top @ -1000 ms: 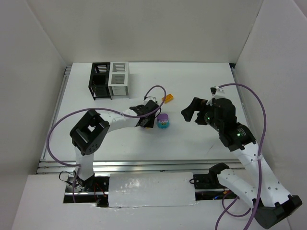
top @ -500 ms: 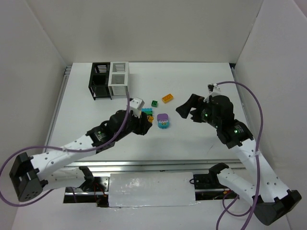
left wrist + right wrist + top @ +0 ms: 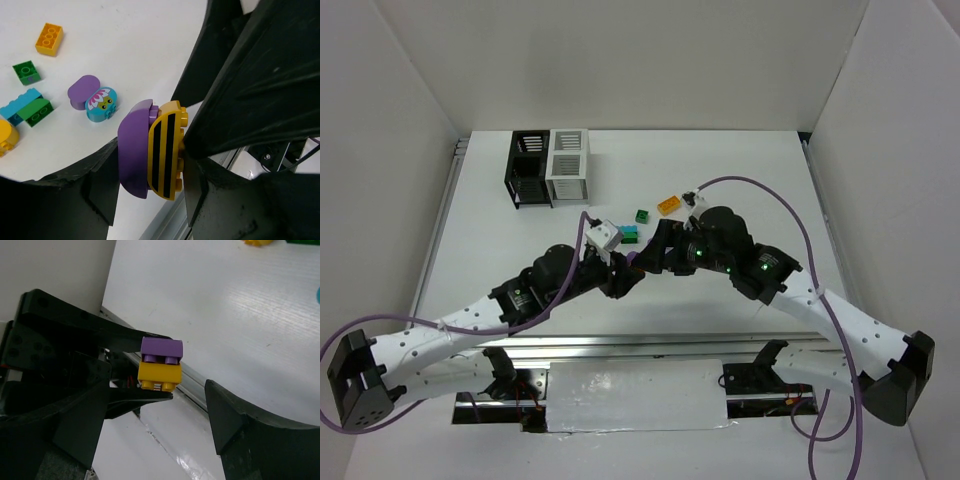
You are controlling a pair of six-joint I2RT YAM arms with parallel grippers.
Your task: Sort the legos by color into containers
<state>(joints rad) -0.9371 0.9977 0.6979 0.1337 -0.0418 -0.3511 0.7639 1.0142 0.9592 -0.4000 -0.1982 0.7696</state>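
Observation:
My left gripper (image 3: 151,150) is shut on a purple-and-yellow striped lego stack (image 3: 155,150), held above the table's near side. In the top view the left gripper (image 3: 623,272) meets my right gripper (image 3: 653,256) at the table's middle. In the right wrist view the right gripper (image 3: 157,400) is open, its fingers either side of the stack (image 3: 160,365) without touching it. Loose legos lie beyond: an orange one (image 3: 669,205), a green one (image 3: 641,215), a teal-and-green pair (image 3: 629,234), and a purple-and-teal piece (image 3: 95,97). The black bin (image 3: 529,168) and white bin (image 3: 568,165) stand joined at the far left.
A yellow lego (image 3: 5,135) shows at the left edge of the left wrist view. The table's metal front rail (image 3: 620,345) runs below the grippers. White walls enclose the table on three sides.
The left gripper has pulled back toward the near edge with the purple-and-yellow stack. The right arm has swung left and its open gripper now faces that stack, hiding the purple-and-teal piece from above.

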